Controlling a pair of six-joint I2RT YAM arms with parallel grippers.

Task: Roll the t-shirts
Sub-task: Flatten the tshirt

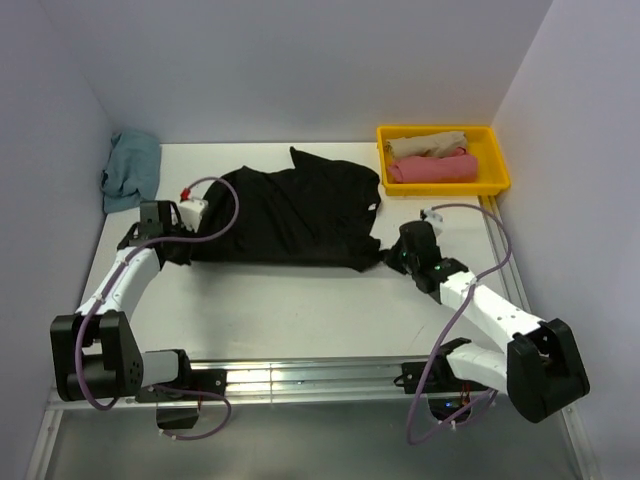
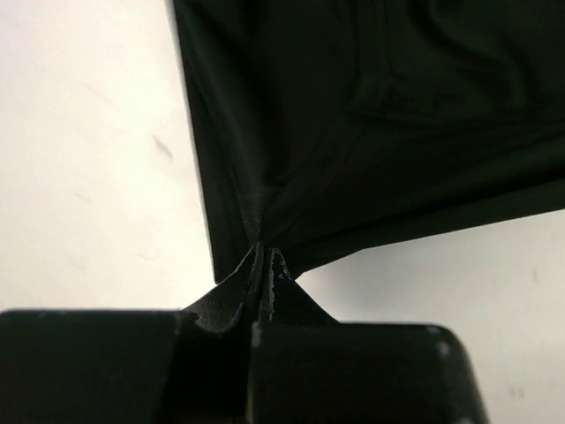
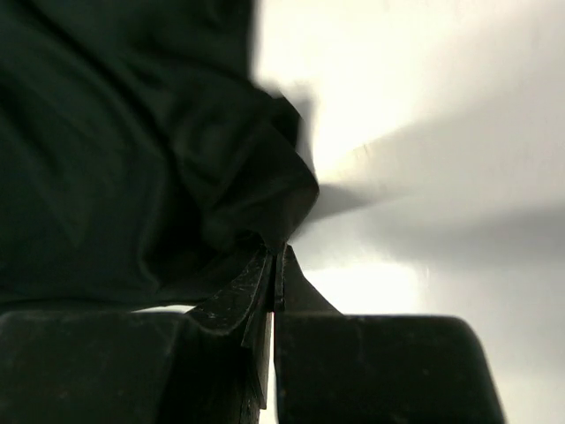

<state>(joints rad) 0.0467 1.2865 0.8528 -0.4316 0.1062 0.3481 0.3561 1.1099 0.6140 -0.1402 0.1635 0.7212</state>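
Note:
A large black t-shirt [image 1: 290,215] lies spread on the white table [image 1: 300,310]. My left gripper [image 1: 180,252] is shut on its near left corner; in the left wrist view the cloth [image 2: 353,115] pulls taut from the pinched fingertips [image 2: 265,256]. My right gripper [image 1: 385,258] is shut on its near right corner; in the right wrist view the bunched cloth [image 3: 159,150] hangs from the closed tips [image 3: 278,256]. A teal shirt [image 1: 132,170] lies crumpled at the far left. Rolled beige [image 1: 428,143] and pink [image 1: 432,168] shirts lie in a yellow tray [image 1: 498,182].
The yellow tray stands at the far right corner. White walls close the table at the back and both sides. A metal rail [image 1: 300,375] runs along the near edge between the arm bases.

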